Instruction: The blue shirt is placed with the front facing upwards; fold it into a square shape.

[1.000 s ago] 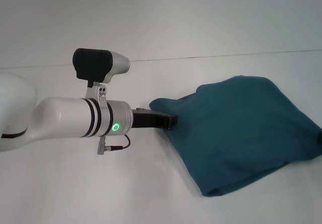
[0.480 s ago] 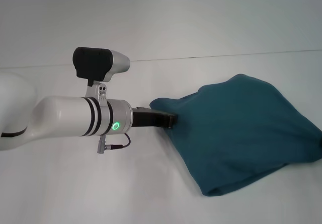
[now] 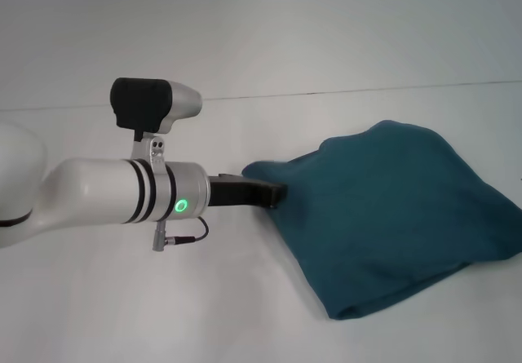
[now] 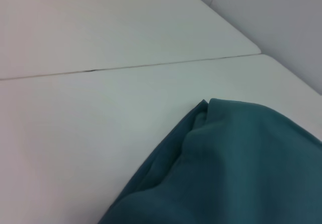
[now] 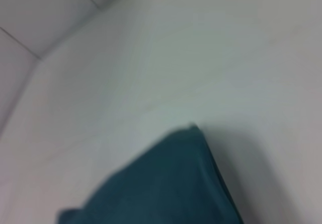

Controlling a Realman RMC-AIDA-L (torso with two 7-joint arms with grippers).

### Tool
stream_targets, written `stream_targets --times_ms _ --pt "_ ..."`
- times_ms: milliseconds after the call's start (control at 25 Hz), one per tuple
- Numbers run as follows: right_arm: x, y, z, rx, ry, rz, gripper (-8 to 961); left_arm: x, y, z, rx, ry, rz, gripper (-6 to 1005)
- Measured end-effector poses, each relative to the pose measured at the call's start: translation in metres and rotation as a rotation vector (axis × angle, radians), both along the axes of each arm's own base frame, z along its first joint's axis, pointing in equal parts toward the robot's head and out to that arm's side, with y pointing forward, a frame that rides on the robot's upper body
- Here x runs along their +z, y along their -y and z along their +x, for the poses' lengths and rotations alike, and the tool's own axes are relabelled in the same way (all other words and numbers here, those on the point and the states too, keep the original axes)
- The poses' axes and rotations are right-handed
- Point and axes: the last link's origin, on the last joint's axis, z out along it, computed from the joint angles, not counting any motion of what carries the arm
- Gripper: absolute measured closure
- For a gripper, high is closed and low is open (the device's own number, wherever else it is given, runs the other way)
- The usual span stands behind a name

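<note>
The blue shirt (image 3: pixel 391 216) lay spread out in a flat, folded four-cornered shape on the robot's right part of the white tabletop (image 3: pixel 245 314), plain teal cloth upward, its folded layers showing as a thick edge along the near side. Its left corner was drawn out to a point, and the left tool (image 3: pixel 277 193), dark and flat-sided, met that corner with its tip, pinching the cloth there. The left arm was smooth white with black rings and a green light. The right wrist view showed another pointed corner of the matte cotton; the right tool itself was out of sight
</note>
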Motion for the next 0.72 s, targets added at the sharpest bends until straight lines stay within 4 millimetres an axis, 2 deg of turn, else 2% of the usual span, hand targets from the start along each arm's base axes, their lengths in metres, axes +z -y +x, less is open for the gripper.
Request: stream_targets --times_ms 40,240,440,680,720 --pt "0.004 -0.001 -0.002 0.013 -0.005 0.016 802 0.001 0.001 -0.001 0.002 0.005 0.000 908" --pt "0.015 -0.004 -0.010 0.049 -0.024 0.051 569 0.008 0.007 -0.006 0.024 0.053 -0.022 896" --pt "0.020 -0.008 -0.015 0.063 -0.041 0.075 384 0.021 0.011 -0.013 0.124 0.122 -0.040 674" --pt "0.024 -0.010 -0.020 0.089 -0.045 0.073 91 0.024 0.013 -0.019 0.233 0.095 -0.079 543" --pt "0.024 -0.011 -0.020 0.090 -0.045 0.073 77 0.023 0.013 -0.019 0.238 0.095 -0.082 521"
